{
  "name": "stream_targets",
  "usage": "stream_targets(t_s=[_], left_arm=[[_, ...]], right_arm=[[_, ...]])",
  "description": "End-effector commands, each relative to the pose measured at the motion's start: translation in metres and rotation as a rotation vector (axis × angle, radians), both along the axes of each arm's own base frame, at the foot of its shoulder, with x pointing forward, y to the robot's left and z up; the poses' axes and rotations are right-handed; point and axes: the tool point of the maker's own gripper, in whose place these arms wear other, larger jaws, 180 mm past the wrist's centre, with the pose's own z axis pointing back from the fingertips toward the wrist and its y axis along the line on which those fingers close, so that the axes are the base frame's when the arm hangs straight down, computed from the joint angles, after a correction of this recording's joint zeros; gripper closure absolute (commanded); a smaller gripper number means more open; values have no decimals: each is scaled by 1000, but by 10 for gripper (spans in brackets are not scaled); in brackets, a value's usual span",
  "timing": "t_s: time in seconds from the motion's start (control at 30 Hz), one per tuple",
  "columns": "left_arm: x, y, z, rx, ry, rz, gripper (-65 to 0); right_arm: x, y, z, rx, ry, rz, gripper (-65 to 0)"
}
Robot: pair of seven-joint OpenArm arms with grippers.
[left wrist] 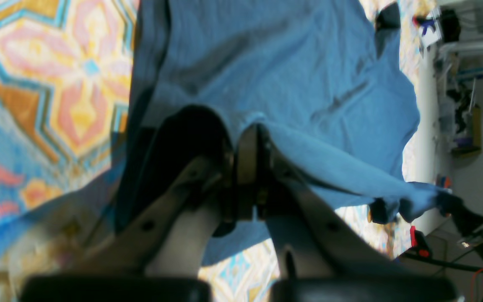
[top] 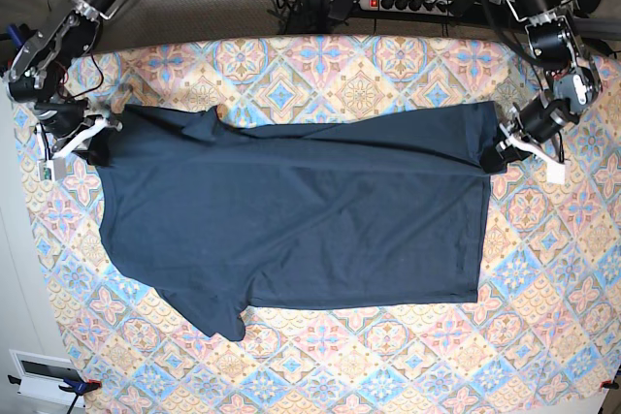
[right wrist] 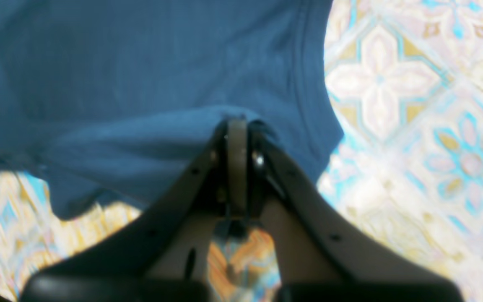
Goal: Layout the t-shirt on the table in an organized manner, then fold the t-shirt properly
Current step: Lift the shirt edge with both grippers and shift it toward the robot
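The dark navy t-shirt [top: 291, 210] lies spread across the patterned table [top: 388, 356], hem toward the right and one sleeve sticking out at the lower left. Its far edge is pulled taut between the two grippers. My left gripper [top: 503, 141] is shut on the far hem corner; in the left wrist view the jaws [left wrist: 252, 130] pinch a ridge of blue t-shirt cloth [left wrist: 287, 63]. My right gripper [top: 97, 128] is shut on the shoulder end; the right wrist view shows it [right wrist: 237, 123] clamped on a fold of the t-shirt [right wrist: 120, 63] above the table [right wrist: 413, 105].
My arms and their cables reach over the table's far side. A small white device [top: 44, 375] sits off the near left corner. Shelves with clutter [left wrist: 463, 105] stand past the table in the left wrist view.
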Motion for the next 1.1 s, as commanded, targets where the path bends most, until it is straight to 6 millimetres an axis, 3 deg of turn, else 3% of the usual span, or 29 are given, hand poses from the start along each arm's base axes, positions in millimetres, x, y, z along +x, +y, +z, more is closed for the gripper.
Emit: stream_targets(t_s=[0.0,0.13,0.37,0.5,0.6,0.67,0.87,1.07], left_arm=[[10,8,18,13,-61,10,0],[18,11,19,55,-57,7,0],[24,10,1,185,14,-11,-9],[26,0,-6,276,53,-110,-215],[23,6,-5,322,67,-146,-375],[15,12,-4,310,73,-149,-427],[-23,10,6,259,67,-201,-423],[-50,2,-9,243,121,-218,-423]], right_arm=[[5,-7,9,-8,-32,-4,-2],[15,-7,3,35,-30,-17,-2],[22,-5,-4,76,-26,-27,-13],[24,-6,0,71,-44,-29,-104],[25,-6,8,46,-60,-21,-167],[15,-7,9,17,-52,-14,-190],[-20,-6,7,-58,-2,13,-197],[-36,-6,-4,-57,43,14,-197]])
